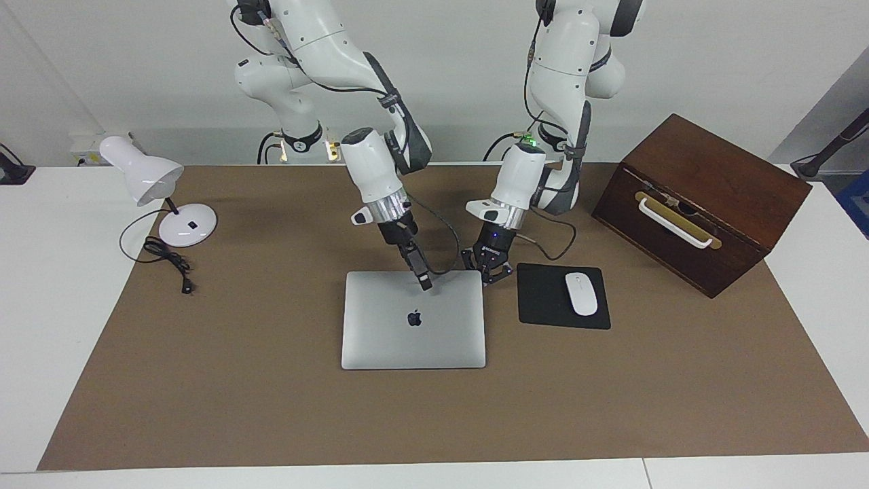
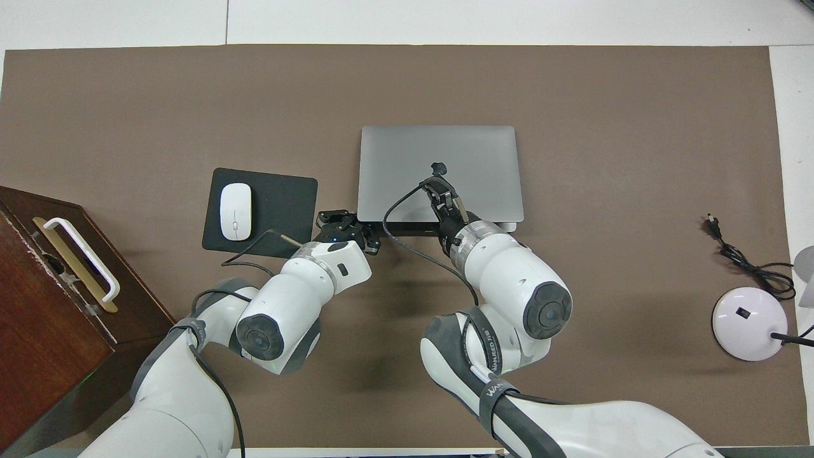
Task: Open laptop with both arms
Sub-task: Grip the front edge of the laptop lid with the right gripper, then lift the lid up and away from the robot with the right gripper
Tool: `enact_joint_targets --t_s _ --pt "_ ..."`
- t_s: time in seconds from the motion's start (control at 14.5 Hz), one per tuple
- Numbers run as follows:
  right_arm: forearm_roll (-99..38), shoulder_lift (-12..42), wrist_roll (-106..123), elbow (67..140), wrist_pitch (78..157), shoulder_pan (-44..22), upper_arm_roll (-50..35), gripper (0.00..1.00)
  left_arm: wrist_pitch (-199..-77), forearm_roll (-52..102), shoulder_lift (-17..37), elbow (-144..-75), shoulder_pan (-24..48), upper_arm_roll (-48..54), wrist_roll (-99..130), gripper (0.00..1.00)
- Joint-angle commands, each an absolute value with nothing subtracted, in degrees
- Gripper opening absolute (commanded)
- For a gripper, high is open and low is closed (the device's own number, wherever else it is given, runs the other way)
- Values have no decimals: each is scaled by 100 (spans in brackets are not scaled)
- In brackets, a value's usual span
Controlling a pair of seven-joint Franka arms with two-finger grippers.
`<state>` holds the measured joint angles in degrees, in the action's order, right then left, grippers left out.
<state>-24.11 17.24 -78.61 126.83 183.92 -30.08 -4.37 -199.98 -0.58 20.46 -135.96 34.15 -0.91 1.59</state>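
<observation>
- The thin silver-grey metal laptop (image 1: 413, 319) with a dark apple logo on its lid lies partly open on the brown table mat (image 1: 271, 380), roughly mid-table.
- The left gripper (image 1: 490, 272), on the white jointed left arm (image 1: 519, 183), sits low at the laptop's corner nearest the robots, toward the left arm's end of the table. Its fingertips are closed together with nothing between them, while the outer links splay sideways. The fingertips lie just beside the laptop's edge; whether they touch it I cannot tell.
- The right gripper (image 1: 425, 282), on the white jointed right arm (image 1: 370, 170), points slantwise down at the lid. Its tip is at the strip of lid nearest the robots, with the apple logo just below the fingers in the facing view. Whether the black fingers (image 2: 439, 189) are open or closed I cannot tell. They hold nothing.
- A flat black rectangular mouse pad (image 1: 550, 305) lies just beside the left gripper's fingers, toward the left arm's end, carrying a small white oval mouse (image 1: 581, 293).
- A dark brown wooden box (image 1: 699, 200) with a white handle stands well apart from the left fingers, at the same end.
- A white desk lamp (image 1: 159, 193) with a black cord stands well apart from the right fingers, at the right arm's end.
</observation>
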Motion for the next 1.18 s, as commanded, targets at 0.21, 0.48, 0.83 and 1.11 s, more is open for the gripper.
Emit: enact_joint_targets --t_s 0.21,0.48,0.83,1.11 --pt "-2522 1758 -7717 12314 17886 -2962 -378 100 -20074 -132 2390 -13421 3498 -141 176 0" --pt "-2461 1758 -7620 12147 17641 -2883 -360 100 -20074 -132 2391 -13421 3498 -141 176 0" --pt "-2382 1687 -7620 11594 16666 -2813 -194 100 -20074 -132 2391 -13421 3498 -141 167 0" --pt "-2093 1687 -7620 11102 15954 -2778 61 100 -20074 -132 2391 -13421 3498 -141 167 0"
